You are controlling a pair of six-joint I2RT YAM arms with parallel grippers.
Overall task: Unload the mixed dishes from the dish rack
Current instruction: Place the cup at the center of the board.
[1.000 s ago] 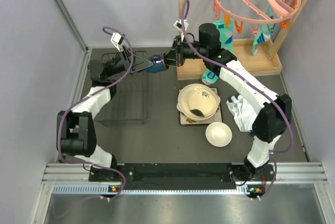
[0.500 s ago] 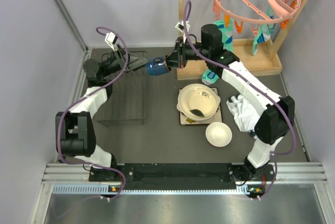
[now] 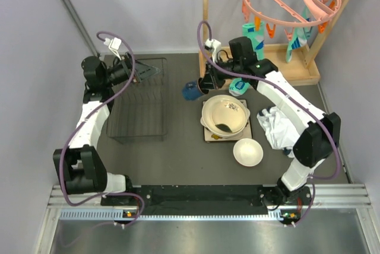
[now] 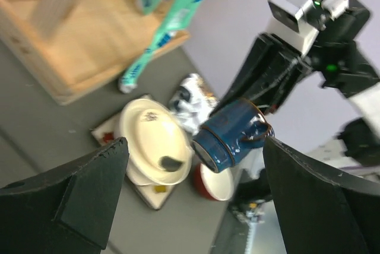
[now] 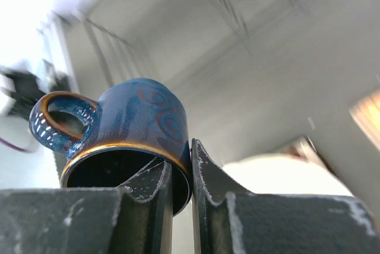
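From above, the right gripper (image 3: 200,85) has carried the dark blue mug (image 3: 190,91) down beside the large cream dishes (image 3: 224,116), likely to set it there. The left gripper (image 3: 145,71) has pulled back over the dish rack (image 3: 139,114).

Left wrist: its fingers (image 4: 71,194) stand wide apart, holding nothing.

Right wrist: fingers (image 5: 237,212) pinch the mug's rim, one inside.

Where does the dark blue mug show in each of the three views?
Top external: dark blue mug near the centre, left of the large cream dishes.
Left wrist: mug right of centre, tilted.
Right wrist: mug at lower left, its rim pinched.
Shared landmark: the right gripper gripping the rim, seen in all three views.
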